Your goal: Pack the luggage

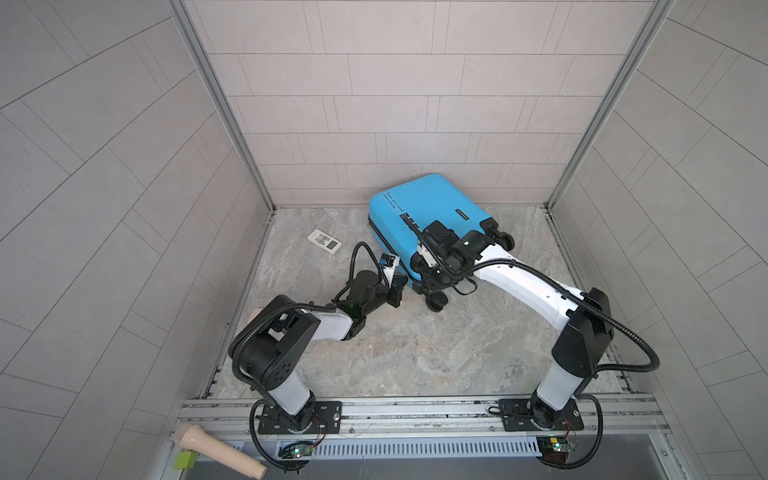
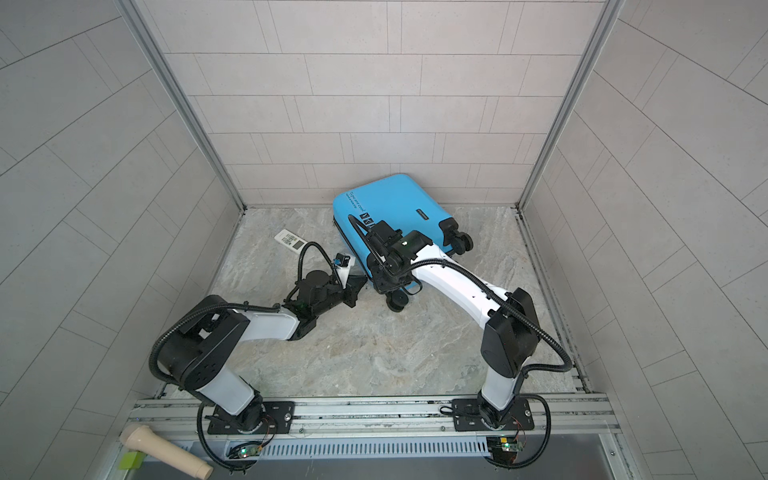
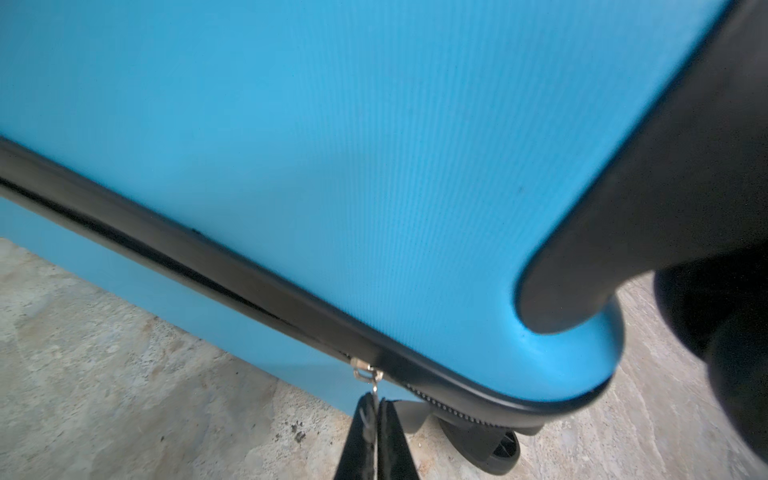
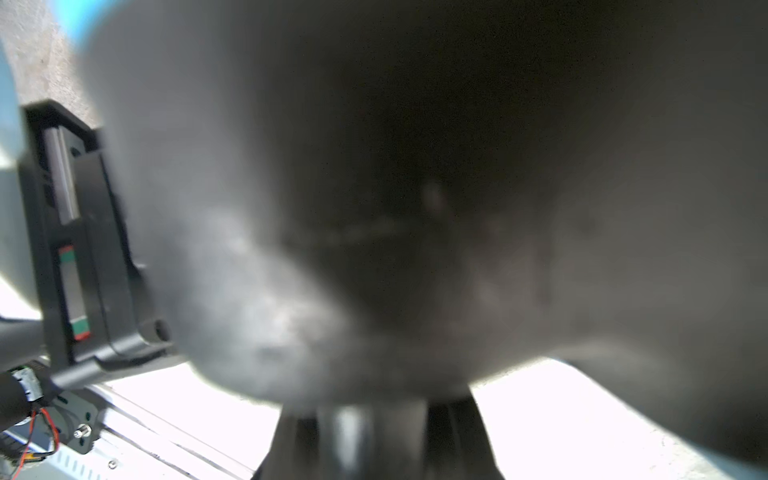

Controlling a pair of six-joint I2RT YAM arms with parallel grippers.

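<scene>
left hand (image 3: 377, 402): fingers pressed together on the zipper pull (image 3: 376, 388), pinching the thin metal tab just below the slider (image 3: 365, 369). The slider sits on the black zipper (image 3: 232, 282) of the suitcase (image 3: 332, 158), near the rounded corner by a wheel (image 3: 498, 451).

right hand (image 1: 430, 275): down on the wheel end of the case. Its wrist view is filled by a blurred dark mass, so I can't tell if it's spread or gripping. Probably bracing the shell, not confirmed.

suitcase: lid down, lying on the counter (image 1: 415, 357), far end at the back wall (image 1: 374, 124), same in both top views. A white remote (image 1: 325, 241) lies on the counter, apart from the case, on the left arm's side.

Step, my read: zipper run along the side seam. A dark slit shows along the seam on the side of the slider away from the wheel. Teeth look meshed on the wheel side. So that stretch isn't shut.

Next move needs a pull parallel to the track, not outward, with the tab taut. The case must be braced so it doesn't slide or pivot on the counter.
</scene>
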